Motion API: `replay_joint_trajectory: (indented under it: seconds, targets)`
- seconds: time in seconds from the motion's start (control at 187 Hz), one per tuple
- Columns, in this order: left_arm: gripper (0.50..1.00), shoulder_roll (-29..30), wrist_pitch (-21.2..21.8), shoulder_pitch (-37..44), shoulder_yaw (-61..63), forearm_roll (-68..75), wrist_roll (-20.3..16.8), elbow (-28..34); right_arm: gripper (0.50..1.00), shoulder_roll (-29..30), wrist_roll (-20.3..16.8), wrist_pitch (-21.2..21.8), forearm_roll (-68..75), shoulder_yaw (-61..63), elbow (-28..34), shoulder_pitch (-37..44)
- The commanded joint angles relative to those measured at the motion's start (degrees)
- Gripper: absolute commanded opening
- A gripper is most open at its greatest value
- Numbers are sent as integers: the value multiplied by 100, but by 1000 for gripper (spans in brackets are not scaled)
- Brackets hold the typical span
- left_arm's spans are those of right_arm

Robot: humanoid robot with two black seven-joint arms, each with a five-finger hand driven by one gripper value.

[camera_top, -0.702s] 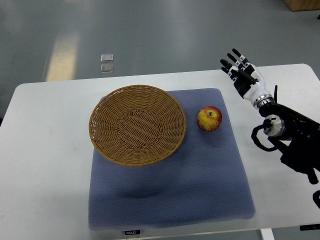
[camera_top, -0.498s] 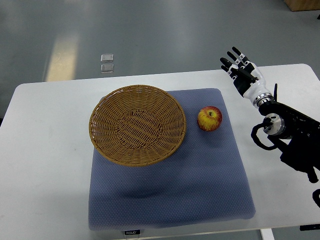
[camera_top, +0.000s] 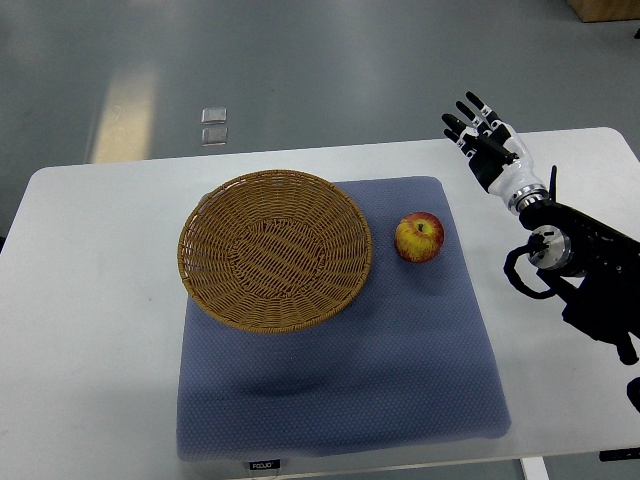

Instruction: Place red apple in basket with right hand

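1. Nearest you, the blue mat [camera_top: 340, 390] covers the middle of the white surface [camera_top: 90, 330], and its near half carries nothing you need to work around.

2. A little farther, the red apple [camera_top: 419, 237] rests on the mat's right part, stem up, just right of the wicker basket [camera_top: 275, 249] and apart from its rim. The basket is empty, so you are at the first step: the reach, with no grasp yet made.

3. At the right edge your right arm [camera_top: 580, 265] comes in across the surface, angled toward the far left.

4. Farthest, the right robot hand [camera_top: 487, 146] hangs over the far right part of the surface, just beyond the mat's far right corner. Its fingers [camera_top: 466, 107] are spread straight and it has hold of nothing.

5. The apple lies nearer and to the left of the robot hand, well apart from it, with clear mat between.

6. Your next move, as I judge it: bring the robot hand nearer and leftward over the apple, turn the palm down, lower it, and curl the fingers round the fruit from above or from its right side. Approach gently, since a round apple may roll toward the basket rim if you nudge it.

7. The left arm does not show.
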Motion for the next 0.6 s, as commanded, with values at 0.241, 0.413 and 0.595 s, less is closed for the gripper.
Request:
replay_joint_trajectory:
  seconds: [0.241,0.413,0.595]
  targets:
    - [1000,0,0,0,0,0,7,-2,924,-20,0,19,8,0,0,11]
    - [1000,0,0,0,0,0,7,7,924,-28,9,19,8,0,0,11]
    - [1000,0,0,0,0,0,-2,7,924,-28,18,2,8,9,0,11]
